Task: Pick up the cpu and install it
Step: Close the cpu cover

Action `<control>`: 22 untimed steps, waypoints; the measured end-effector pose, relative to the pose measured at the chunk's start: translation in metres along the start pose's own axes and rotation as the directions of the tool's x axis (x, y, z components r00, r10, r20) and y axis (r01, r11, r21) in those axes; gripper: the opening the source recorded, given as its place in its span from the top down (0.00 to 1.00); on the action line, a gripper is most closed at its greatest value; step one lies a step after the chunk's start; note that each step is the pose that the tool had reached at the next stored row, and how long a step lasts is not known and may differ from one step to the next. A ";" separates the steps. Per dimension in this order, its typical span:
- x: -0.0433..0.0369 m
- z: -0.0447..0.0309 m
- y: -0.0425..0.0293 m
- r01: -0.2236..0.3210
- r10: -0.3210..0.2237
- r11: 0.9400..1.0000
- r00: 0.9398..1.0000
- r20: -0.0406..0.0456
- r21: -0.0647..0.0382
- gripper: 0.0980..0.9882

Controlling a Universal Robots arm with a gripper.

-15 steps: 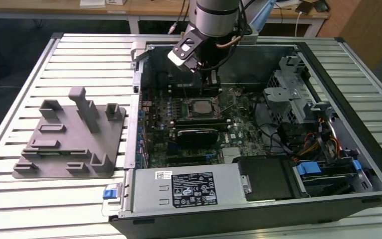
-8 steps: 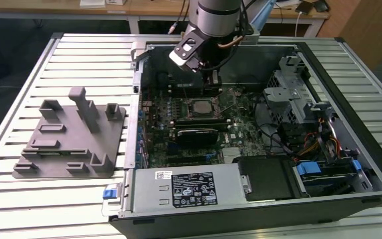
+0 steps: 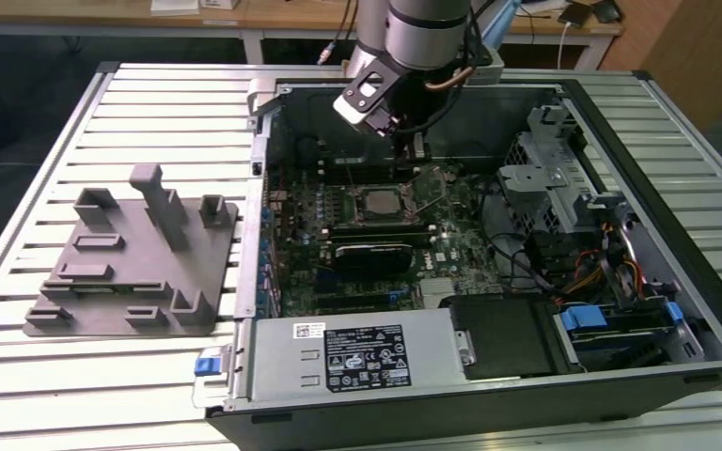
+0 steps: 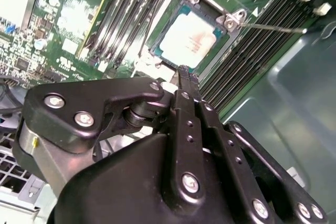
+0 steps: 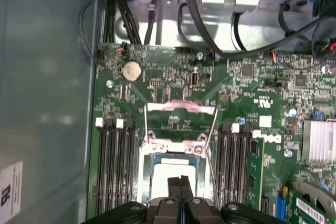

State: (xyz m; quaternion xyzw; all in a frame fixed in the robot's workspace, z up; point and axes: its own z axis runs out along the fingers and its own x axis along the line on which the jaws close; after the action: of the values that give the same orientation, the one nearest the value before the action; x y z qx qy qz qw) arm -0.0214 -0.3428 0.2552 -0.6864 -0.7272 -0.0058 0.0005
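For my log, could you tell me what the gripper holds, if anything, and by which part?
Nothing: the gripper is shut and empty, close to the cpu lying in its socket.

Cpu (image 3: 378,200) on the motherboard (image 3: 462,252) inside the computer case (image 3: 462,418), tray (image 3: 135,282) on the table (image 3: 148,122) to the exterior view's left.

No print can be spelled out; a black rectangular label with white marks (image 3: 364,357) sits on the silver metal power-supply box (image 3: 279,374), lower middle of the exterior view; faint reddish marks cross the shiny silver square cpu (image 4: 193,38) in the second wrist view; a white black-marked sticker (image 5: 10,190) stands on the grey case wall (image 5: 47,77) in the first wrist view.
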 end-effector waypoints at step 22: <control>-0.0031 0.0004 0.0526 0.000 0.000 1.000 1.000 0.000 0.000 0.99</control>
State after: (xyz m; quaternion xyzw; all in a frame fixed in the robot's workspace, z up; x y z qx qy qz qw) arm 0.0313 -0.3428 0.2553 -0.6864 -0.7272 -0.0058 0.0005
